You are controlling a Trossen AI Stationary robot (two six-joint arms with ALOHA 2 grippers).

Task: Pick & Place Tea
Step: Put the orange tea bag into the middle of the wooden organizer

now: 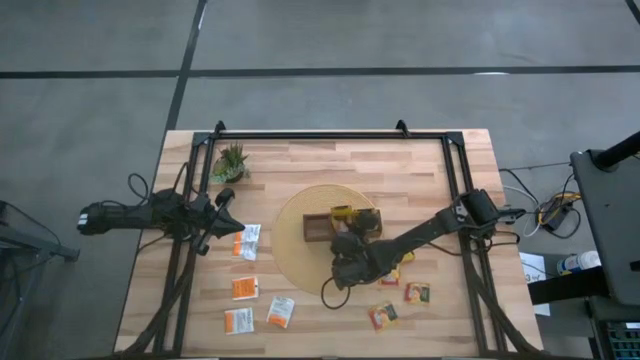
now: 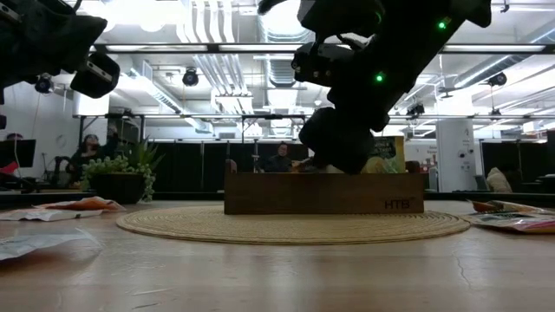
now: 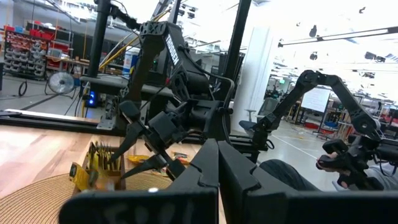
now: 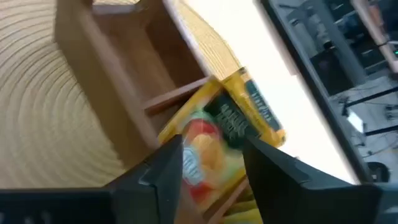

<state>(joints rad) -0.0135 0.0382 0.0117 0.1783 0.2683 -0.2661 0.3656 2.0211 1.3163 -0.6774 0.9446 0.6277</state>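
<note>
You have the divided wooden tray on the round woven mat at mid-table, with sachets standing in what looks like its right-hand compartment. The potted plant sits behind-left. Loose sachets lie left of the mat, others right.

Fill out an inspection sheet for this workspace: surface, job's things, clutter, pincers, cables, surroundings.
Surface: wooden table with a round woven mat near its middle.
Job's things: wooden tray on the mat; a yellow sachet standing in a tray compartment; loose sachets on the left side of the table and on the right.
Clutter: potted plant near the far left corner.
Pincers: right pincer over the tray, fingers apart on either side of the yellow sachet; left pincer shut, empty, at the left edge.
Cables: bundle off the table's right side.
Surroundings: people seated in the room behind.
</note>
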